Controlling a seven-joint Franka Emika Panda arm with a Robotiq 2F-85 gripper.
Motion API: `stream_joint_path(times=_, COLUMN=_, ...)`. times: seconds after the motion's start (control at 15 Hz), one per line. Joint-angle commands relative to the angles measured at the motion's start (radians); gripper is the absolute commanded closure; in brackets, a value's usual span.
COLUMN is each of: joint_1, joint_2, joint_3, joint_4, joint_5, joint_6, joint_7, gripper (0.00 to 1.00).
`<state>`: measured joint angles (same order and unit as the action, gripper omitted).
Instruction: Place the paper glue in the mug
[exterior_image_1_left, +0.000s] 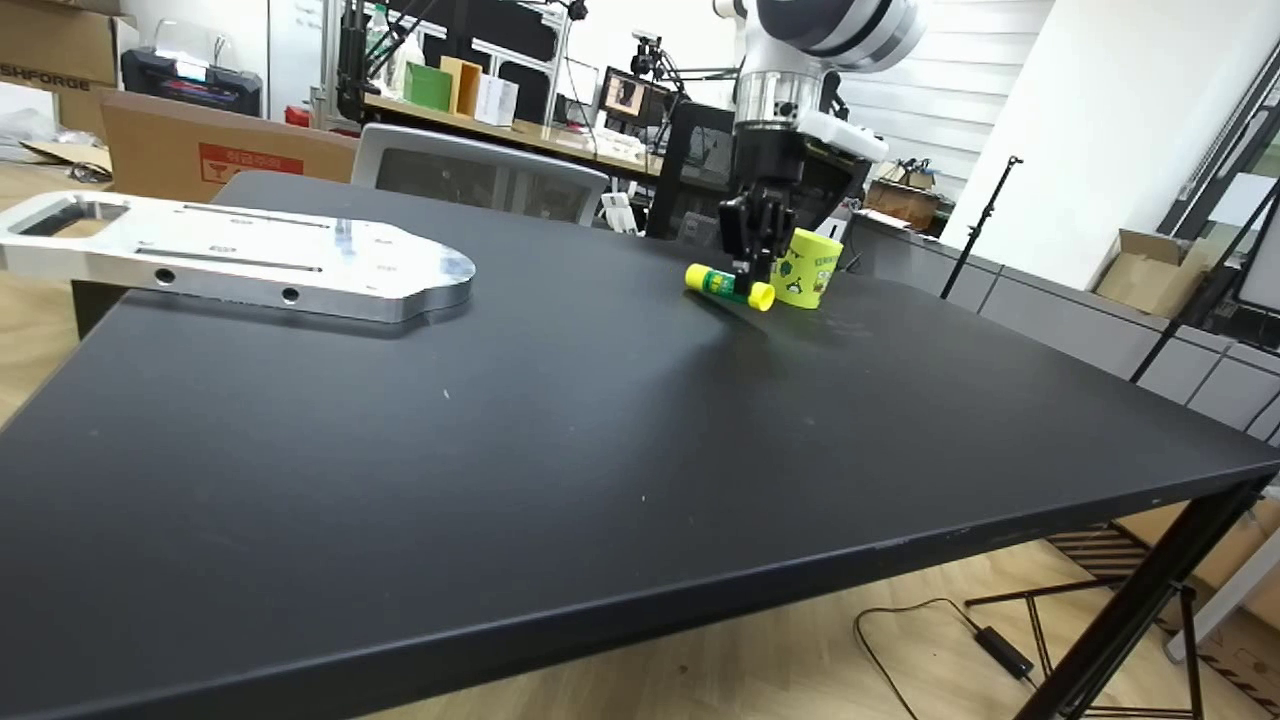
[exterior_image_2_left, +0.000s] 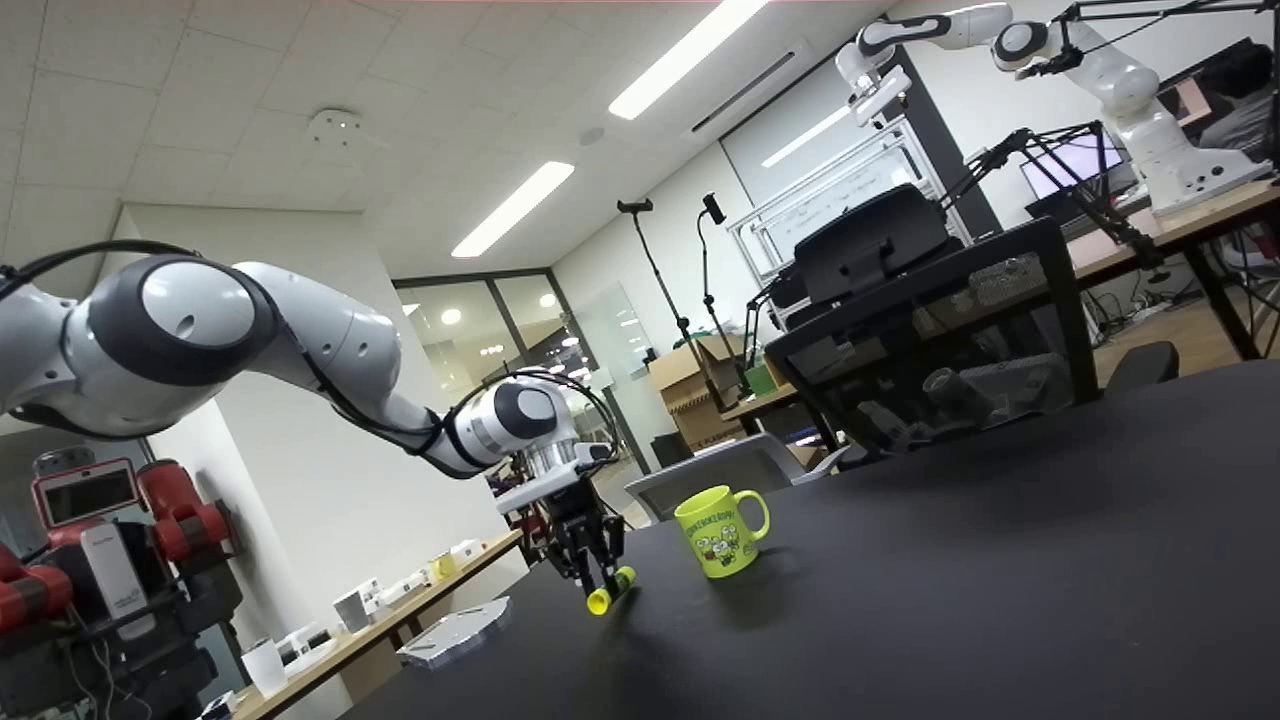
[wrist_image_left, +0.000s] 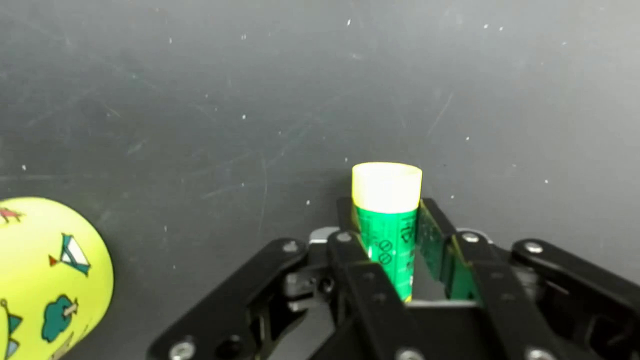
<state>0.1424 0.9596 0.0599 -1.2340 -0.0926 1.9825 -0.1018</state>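
The paper glue (exterior_image_1_left: 720, 285) is a green-labelled stick with yellow ends. It also shows in an exterior view (exterior_image_2_left: 599, 602) and between the fingers in the wrist view (wrist_image_left: 387, 235). My gripper (exterior_image_1_left: 742, 276) is shut on it around its middle. The stick lies sideways, slightly tilted, and its shadow falls on the table below, so it looks a little above the top. The lime mug (exterior_image_1_left: 806, 270) stands upright on the table beside the gripper, apart from it. It shows with its handle in an exterior view (exterior_image_2_left: 718, 535) and partly at the lower left of the wrist view (wrist_image_left: 55, 280). The mug's inside is hidden.
A silver metal plate (exterior_image_1_left: 250, 250) lies at the table's edge, also in an exterior view (exterior_image_2_left: 458, 632). The black table (exterior_image_1_left: 560, 450) carries these things. A grey-backed chair (exterior_image_1_left: 480, 175) stands behind the far edge, and a black mesh chair (exterior_image_2_left: 950, 350) stands beyond the table.
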Motion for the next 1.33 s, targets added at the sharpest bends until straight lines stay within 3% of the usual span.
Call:
stream_joint_path(times=0.0, joint_1=-0.01, joint_2=-0.006, joint_3=-0.006, joint_4=0.087, joint_5=0.064, joint_6=-0.19, joint_7=0.117, gripper=0.91)
stream_joint_path(times=0.2, joint_1=-0.036, joint_2=-0.004, joint_3=-0.002, joint_4=0.168, joint_5=0.137, joint_6=-0.36, joint_7=0.163, gripper=0.91)
stream_joint_path(times=0.47, joint_1=-0.098, joint_2=0.023, joint_3=0.014, joint_4=0.323, joint_5=0.251, joint_6=-0.672, joint_7=0.181, gripper=0.91)
stream_joint_path(times=0.67, joint_1=-0.144, joint_2=0.046, joint_3=0.012, joint_4=0.42, joint_5=0.338, joint_6=-0.814, joint_7=0.236, gripper=0.91)
stream_joint_path(times=0.93, joint_1=-0.204, joint_2=0.069, joint_3=0.014, joint_4=0.529, joint_5=0.455, joint_6=-0.908, joint_7=0.324, gripper=0.91)
stream_joint_path(times=1.27, joint_1=-0.275, joint_2=0.103, joint_3=0.002, joint_4=0.613, joint_5=0.535, joint_6=-0.87, joint_7=0.376, gripper=0.91)
